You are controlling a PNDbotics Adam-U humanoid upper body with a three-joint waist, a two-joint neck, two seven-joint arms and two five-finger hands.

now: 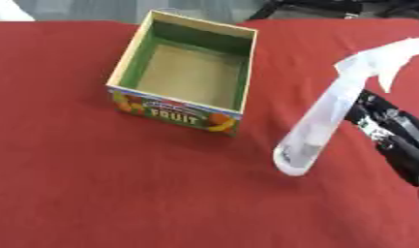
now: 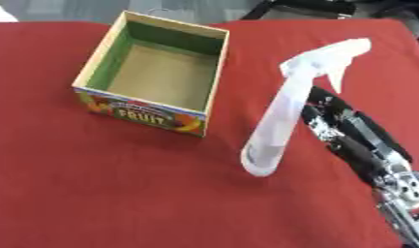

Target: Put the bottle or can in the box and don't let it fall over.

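One clear plastic spray bottle with a white trigger head (image 2: 280, 121) stands on the red tablecloth (image 2: 119, 193), right of the open cardboard fruit box (image 2: 153, 72). Right hand (image 2: 331, 123) sits behind it; I cannot tell its finger state.

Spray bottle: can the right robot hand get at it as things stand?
Probably yes. The right robot hand is already right beside the spray bottle, just behind its body, with nothing between them. The box sits apart to the left, out of the way.
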